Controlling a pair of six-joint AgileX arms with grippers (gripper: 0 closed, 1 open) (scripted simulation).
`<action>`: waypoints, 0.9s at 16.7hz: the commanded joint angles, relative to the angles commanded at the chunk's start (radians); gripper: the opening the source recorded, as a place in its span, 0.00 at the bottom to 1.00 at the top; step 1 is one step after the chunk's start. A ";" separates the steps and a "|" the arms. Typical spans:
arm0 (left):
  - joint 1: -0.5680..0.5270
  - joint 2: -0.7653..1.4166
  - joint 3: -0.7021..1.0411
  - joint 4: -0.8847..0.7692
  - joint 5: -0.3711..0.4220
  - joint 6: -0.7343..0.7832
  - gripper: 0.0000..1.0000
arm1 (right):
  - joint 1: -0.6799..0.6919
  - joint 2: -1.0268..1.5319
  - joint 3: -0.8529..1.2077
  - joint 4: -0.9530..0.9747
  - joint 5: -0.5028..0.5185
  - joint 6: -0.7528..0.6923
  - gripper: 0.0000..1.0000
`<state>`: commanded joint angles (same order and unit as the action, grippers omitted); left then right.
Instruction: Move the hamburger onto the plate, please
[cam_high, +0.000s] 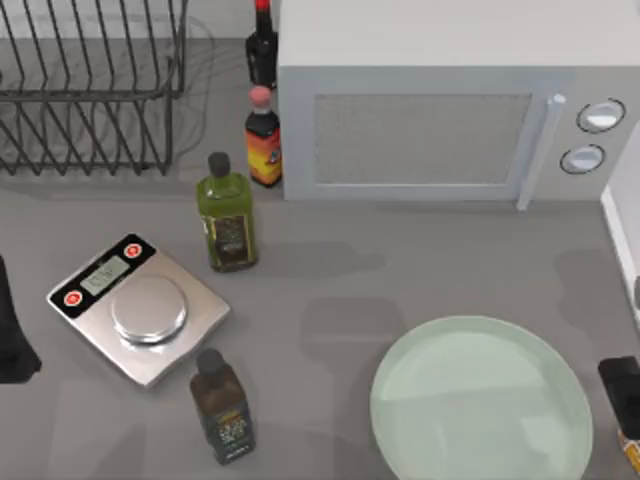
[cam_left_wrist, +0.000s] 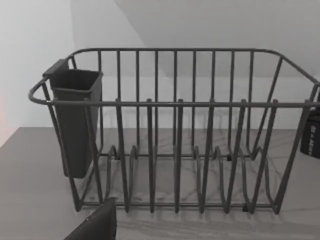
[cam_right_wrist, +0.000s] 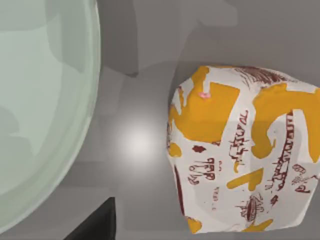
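The hamburger (cam_right_wrist: 240, 150) is a wrapped lump, white paper with orange patches and dark red print, lying on the grey table just beside the plate's rim without touching it. In the top view a sliver of the hamburger (cam_high: 632, 455) shows at the lower right edge. The plate (cam_high: 480, 400) is large, round and pale mint green, at the front right of the table, and its rim (cam_right_wrist: 75, 165) curves through the right wrist view. My right gripper (cam_high: 622, 385) hovers above the hamburger at the table's right edge. My left gripper (cam_high: 12, 340) is parked at the left edge.
A white microwave (cam_high: 430, 110) stands at the back right and a wire dish rack (cam_high: 90, 90) at the back left. A steel kitchen scale (cam_high: 140, 310) sits left of centre, with an olive oil bottle (cam_high: 228, 215), a dark bottle (cam_high: 222, 410) and two sauce bottles (cam_high: 263, 140) around it.
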<state>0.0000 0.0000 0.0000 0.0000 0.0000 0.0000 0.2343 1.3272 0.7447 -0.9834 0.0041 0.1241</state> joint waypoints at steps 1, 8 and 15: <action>0.000 0.000 0.000 0.000 0.000 0.000 1.00 | 0.000 0.002 -0.002 0.003 0.000 0.000 1.00; 0.000 0.000 0.000 0.000 0.000 0.000 1.00 | 0.004 0.137 -0.133 0.279 0.000 0.003 1.00; 0.000 0.000 0.000 0.000 0.000 0.000 1.00 | 0.006 0.208 -0.199 0.405 0.000 0.006 1.00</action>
<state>0.0000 0.0000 0.0000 0.0000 0.0000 0.0000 0.2407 1.5353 0.5457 -0.5788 0.0037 0.1299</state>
